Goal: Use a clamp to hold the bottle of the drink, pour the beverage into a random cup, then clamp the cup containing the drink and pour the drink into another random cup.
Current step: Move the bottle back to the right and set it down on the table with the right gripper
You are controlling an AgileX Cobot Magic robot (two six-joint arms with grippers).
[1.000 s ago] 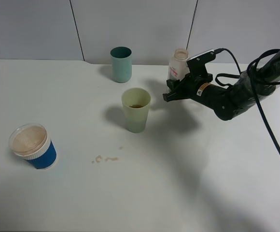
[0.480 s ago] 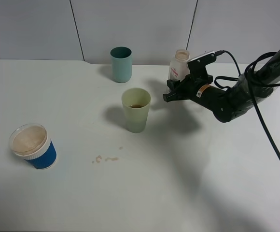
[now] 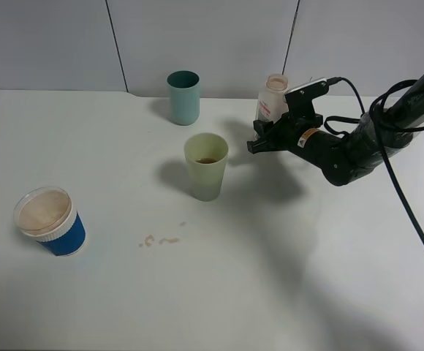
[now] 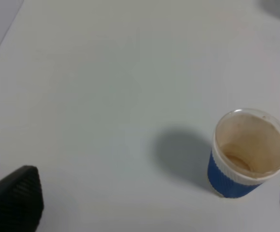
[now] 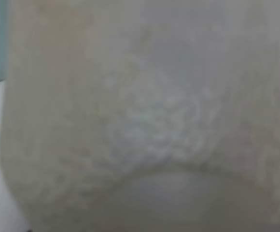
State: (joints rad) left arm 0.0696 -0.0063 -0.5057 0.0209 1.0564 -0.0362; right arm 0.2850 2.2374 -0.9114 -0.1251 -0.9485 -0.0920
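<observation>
Toward the back of the table point(image 3: 307, 278), right of middle, my right hand point(image 3: 259, 141) is clamped shut on the lower body of the bottle of the drink point(image 3: 272, 96). It stands upright, long axis vertical, open neck up; what it holds I cannot tell. Left of it and nearer the front, the pale yellow-green cup point(image 3: 206, 175) stands upright with a little dark brown beverage point(image 3: 207, 160) inside. A teal tumbler point(image 3: 183, 99) stands behind it. Far left, the blue cup point(image 3: 51, 223) is upright, brown-stained inside, near my left hand point(image 4: 152, 193), which is spread wide and empty.
</observation>
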